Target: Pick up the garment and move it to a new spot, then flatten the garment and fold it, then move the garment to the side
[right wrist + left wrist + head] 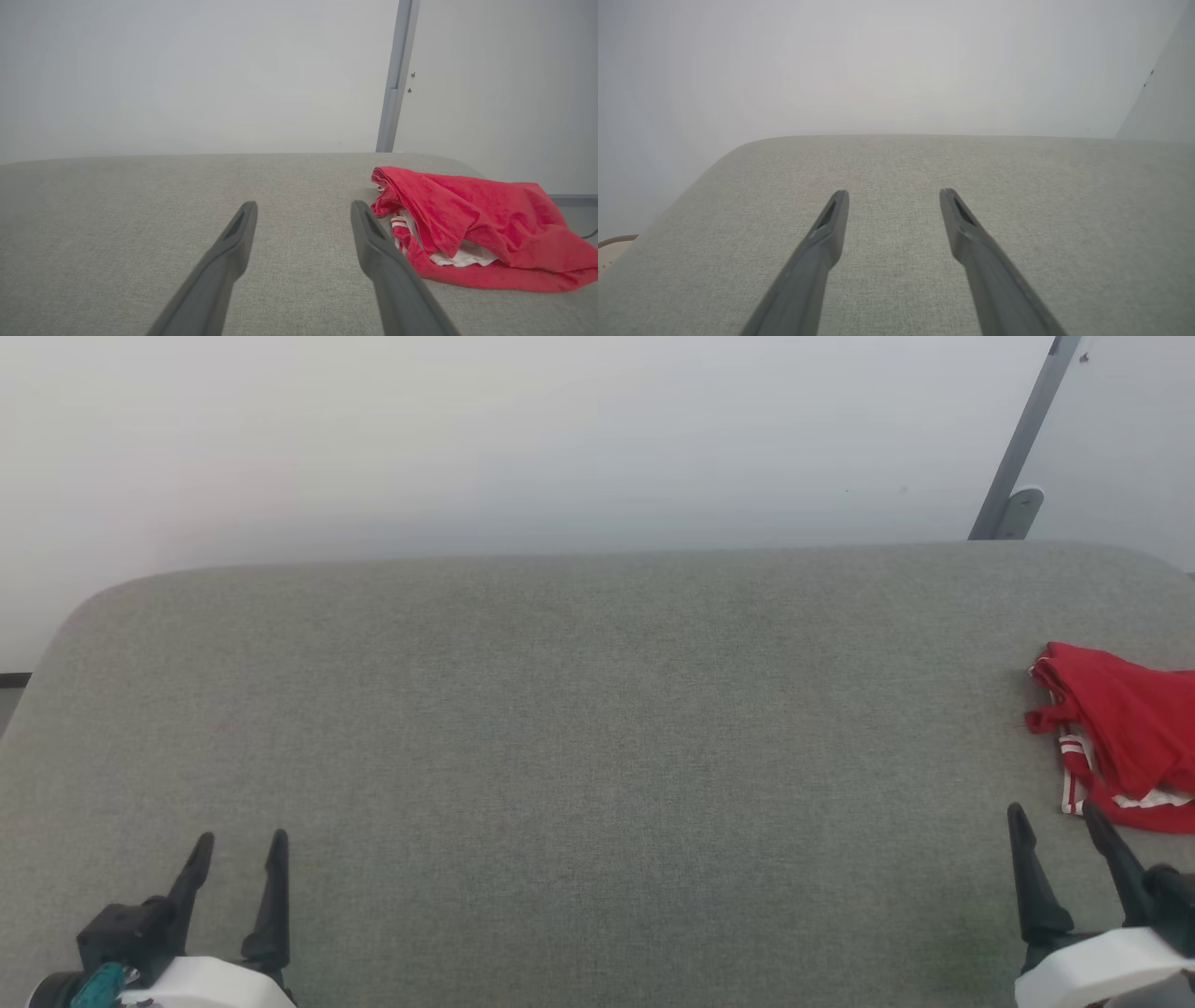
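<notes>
The garment [1125, 733], a red jersey with white and striped trim, lies crumpled in a heap at the right edge of the grey fabric table [597, 728]. In the right wrist view the garment [472, 224] sits just right of my fingers, apart from them. My right gripper [1053, 817] stands open at the lower right, a little in front of the heap, with nothing between its fingers [378, 247]. My left gripper [241, 840] is open at the lower left, far from the garment, holding nothing. Its fingers [831, 224] hover over bare fabric.
A pale wall rises behind the table's rounded far edge. A grey metal post [1022, 439] leans at the back right. A beige rim of something [612, 245] peeks past the table's left side in the left wrist view.
</notes>
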Tool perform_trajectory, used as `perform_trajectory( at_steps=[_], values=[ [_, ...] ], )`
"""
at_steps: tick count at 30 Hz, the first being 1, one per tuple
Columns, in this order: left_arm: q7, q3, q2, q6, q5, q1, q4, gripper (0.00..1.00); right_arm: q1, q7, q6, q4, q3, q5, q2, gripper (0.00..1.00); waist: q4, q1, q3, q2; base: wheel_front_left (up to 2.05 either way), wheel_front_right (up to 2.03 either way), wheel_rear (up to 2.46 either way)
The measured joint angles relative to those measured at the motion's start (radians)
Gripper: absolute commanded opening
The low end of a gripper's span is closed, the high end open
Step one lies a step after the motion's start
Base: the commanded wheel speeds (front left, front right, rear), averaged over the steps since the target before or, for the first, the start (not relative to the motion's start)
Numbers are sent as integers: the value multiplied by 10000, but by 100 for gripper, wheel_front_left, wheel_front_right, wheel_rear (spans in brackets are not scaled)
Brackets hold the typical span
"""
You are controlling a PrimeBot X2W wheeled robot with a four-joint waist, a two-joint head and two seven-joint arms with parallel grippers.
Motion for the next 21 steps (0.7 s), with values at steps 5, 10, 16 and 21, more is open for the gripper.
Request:
perform_trajectory(
  at_steps=[5, 10, 16, 21],
  values=[
    [0, 155, -127, 0, 142, 166, -119, 100, 324, 0, -2, -295, -130, -82, 247, 100, 32, 0, -4, 0, 0, 0, 0],
    [0, 176, -221, 0, 165, 189, -167, 100, 434, 0, 0, -418, -190, -148, 324, 100, 54, 0, -15, 0, 0, 0, 0],
    [0, 161, -249, 0, 161, 258, -165, 100, 453, 0, -2, -449, -190, -159, 345, 100, 46, 0, -29, 0, 0, 0, 0],
    [0, 173, -351, 0, 155, 306, -105, 0, 474, 8, 0, -368, -163, -151, 397, 0, 50, 1, -43, -1, 0, 0, 0]
  ],
)
